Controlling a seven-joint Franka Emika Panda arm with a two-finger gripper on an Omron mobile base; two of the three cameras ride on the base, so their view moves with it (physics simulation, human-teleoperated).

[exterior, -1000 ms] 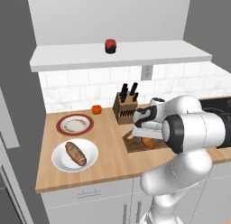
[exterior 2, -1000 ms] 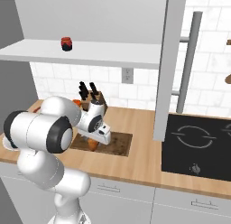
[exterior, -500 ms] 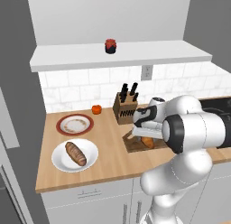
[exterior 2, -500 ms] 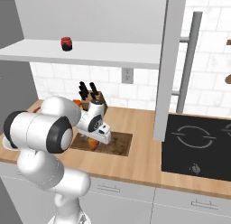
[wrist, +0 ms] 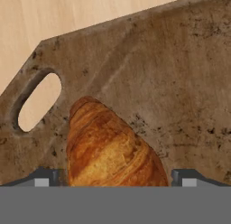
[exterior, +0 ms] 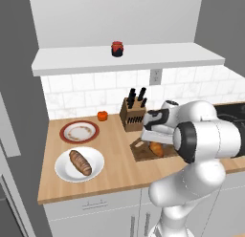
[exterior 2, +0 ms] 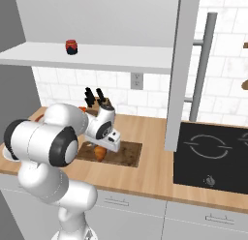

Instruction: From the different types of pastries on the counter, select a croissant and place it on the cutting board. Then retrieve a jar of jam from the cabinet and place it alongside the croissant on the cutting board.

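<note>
The golden-orange croissant (wrist: 108, 146) lies on the dark brown cutting board (wrist: 171, 83), close to its handle hole. My gripper (wrist: 115, 178) hovers right over it, open, one fingertip on each side of the pastry with small gaps. From the base views the hand (exterior: 154, 139) hangs low over the croissant (exterior: 156, 148) and the board (exterior: 139, 154). The dark red jar of jam (exterior: 117, 48) stands on the cabinet's white shelf ledge (exterior: 167, 57). A brown scored loaf (exterior: 80, 163) rests on a white plate (exterior: 64, 173) on the counter (exterior: 115, 171).
A knife block (exterior: 131, 114) stands just behind the board. A small orange object (exterior: 102, 116) and a bare red-rimmed plate (exterior: 79, 132) sit at the back left. A black cooktop (exterior 2: 213, 152) lies to the right, past a grey panel (exterior 2: 174, 89).
</note>
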